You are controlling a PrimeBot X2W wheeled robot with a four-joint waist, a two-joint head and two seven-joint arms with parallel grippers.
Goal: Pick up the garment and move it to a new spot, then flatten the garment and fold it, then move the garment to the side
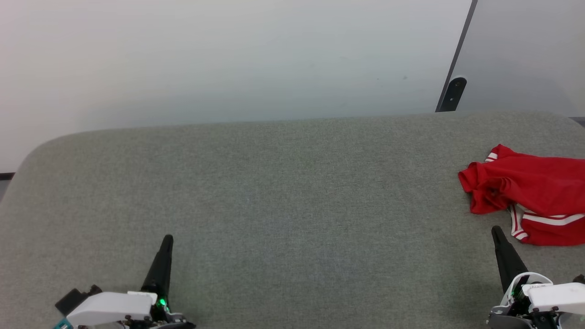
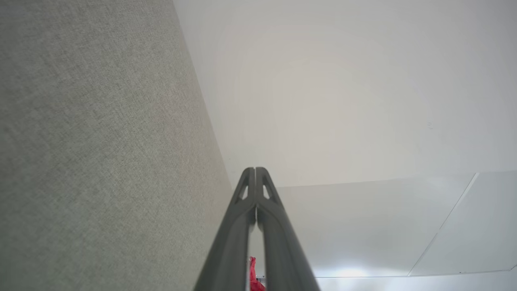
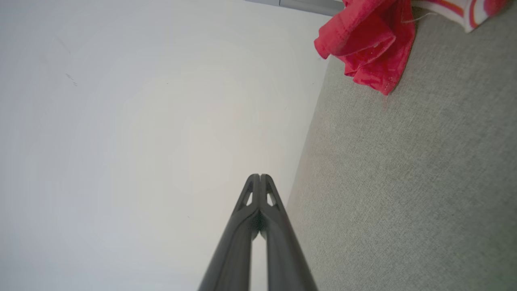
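watching my left claw (image 1: 168, 238) and right claw (image 1: 495, 229) rest closed and empty over the grey surface (image 1: 292, 192), i see the crumpled red shirt (image 1: 530, 187) lying at the surface's right edge, just beyond the right claw's tip.

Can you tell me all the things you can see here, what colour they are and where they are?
garment: one, red with white striped trim, crumpled at the table's right edge
table: one, grey-green fabric top, across the middle
bracket: one, black, beyond the table's far edge, upper right
left gripper: one, dark fingers, shut, lower left over the table
right gripper: one, dark fingers, shut and holding nothing, lower right beside the garment
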